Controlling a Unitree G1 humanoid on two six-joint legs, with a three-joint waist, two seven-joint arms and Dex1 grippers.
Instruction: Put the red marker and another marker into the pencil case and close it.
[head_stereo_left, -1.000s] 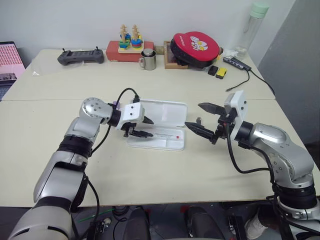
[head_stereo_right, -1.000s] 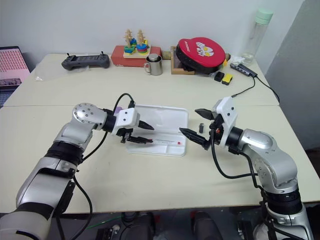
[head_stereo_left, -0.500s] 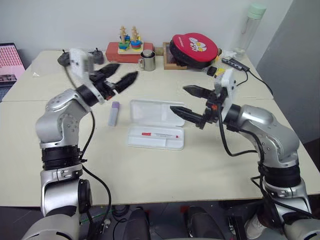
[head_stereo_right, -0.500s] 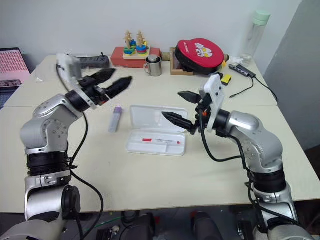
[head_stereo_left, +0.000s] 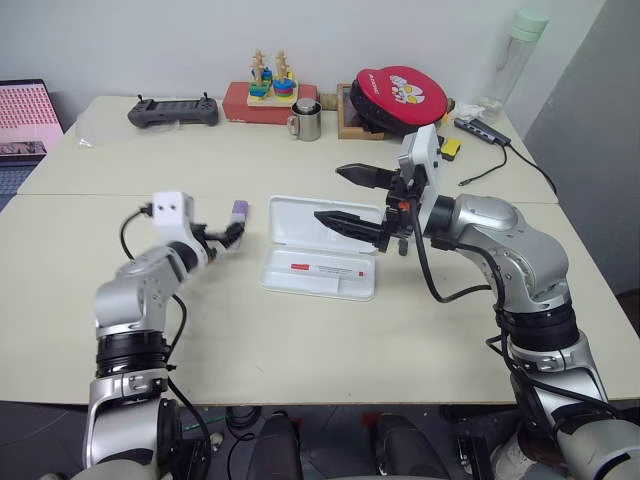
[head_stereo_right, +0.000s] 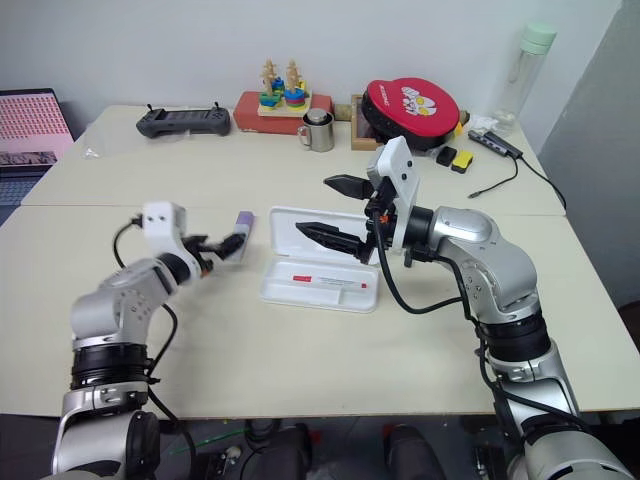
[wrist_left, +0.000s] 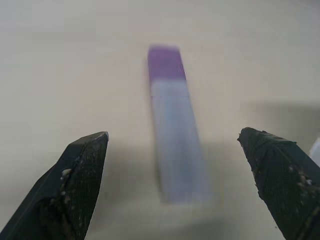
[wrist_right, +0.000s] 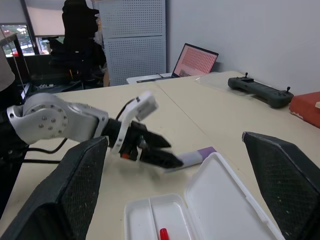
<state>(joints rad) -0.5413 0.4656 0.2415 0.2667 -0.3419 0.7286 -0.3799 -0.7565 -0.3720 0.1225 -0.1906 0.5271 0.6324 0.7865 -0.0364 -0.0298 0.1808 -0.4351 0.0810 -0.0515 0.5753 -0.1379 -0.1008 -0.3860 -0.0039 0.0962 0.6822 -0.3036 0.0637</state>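
Observation:
The pencil case (head_stereo_left: 352, 222) lies open at the table's middle, its lid flat behind the tray. Inside the tray rests the red marker (head_stereo_left: 325, 269), flat and lengthwise. The other marker (head_stereo_left: 237, 215), lavender-grey with a purple cap, sits on the table just left of the case. My left gripper (head_stereo_left: 230, 234) is low beside it, open; the left wrist view shows this marker (wrist_left: 172, 130) between my spread fingers (wrist_left: 80, 180), untouched. Above the lid hovers my right gripper (head_stereo_left: 330, 193), pointing left, open and empty.
Along the back edge stand a black controller (head_stereo_left: 172, 110), a red box with a wooden toy (head_stereo_left: 265, 95), a metal mug (head_stereo_left: 306, 120), a red round pouch (head_stereo_left: 398, 95), a bottle (head_stereo_left: 522, 45) and a cabled hub (head_stereo_left: 480, 128). A laptop (head_stereo_left: 25, 110) sits far left.
My left gripper opened at the tray, left the red marker there, swung up and left, then dropped down by the purple-capped marker. My right gripper moved left and up over the lid.

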